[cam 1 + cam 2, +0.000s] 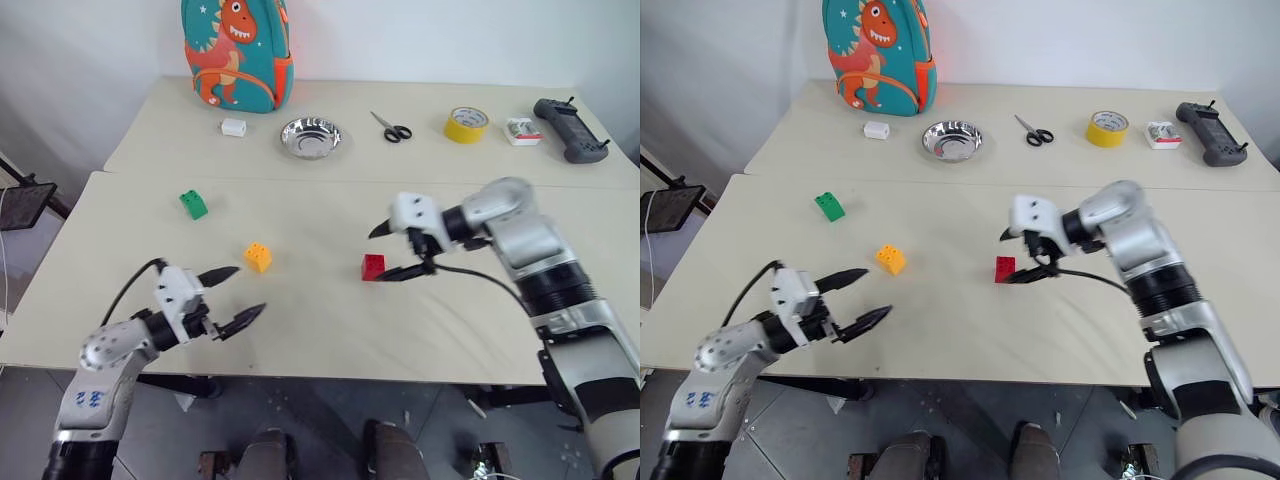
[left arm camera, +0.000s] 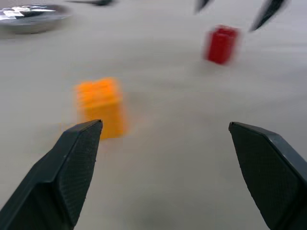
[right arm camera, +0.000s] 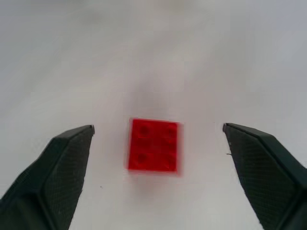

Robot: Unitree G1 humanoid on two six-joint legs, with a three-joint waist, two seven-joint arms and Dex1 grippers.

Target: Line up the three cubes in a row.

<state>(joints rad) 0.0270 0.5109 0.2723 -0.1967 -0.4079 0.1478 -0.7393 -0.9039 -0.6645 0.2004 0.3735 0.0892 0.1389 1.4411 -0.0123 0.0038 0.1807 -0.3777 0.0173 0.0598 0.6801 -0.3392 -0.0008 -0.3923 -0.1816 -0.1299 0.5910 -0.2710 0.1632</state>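
The green cube [image 1: 193,204] lies on the near table toward the left. A yellow-orange cube [image 1: 258,257] sits nearer the middle, and the red cube [image 1: 373,267] rests on the table to its right. My right gripper [image 1: 388,251] is open just right of the red cube, one finger on its far side and one on its near side, neither touching it; in the right wrist view the red cube [image 3: 154,144] lies between the spread fingers. My left gripper [image 1: 232,296] is open over the near table, near side of the yellow-orange cube [image 2: 100,106].
On the far table stand a dinosaur backpack [image 1: 237,52], a small white block [image 1: 233,127], a metal bowl [image 1: 311,137], scissors [image 1: 391,128], a yellow tape roll [image 1: 466,124], a small box [image 1: 521,131] and a black controller [image 1: 570,129]. A seam joins both tables.
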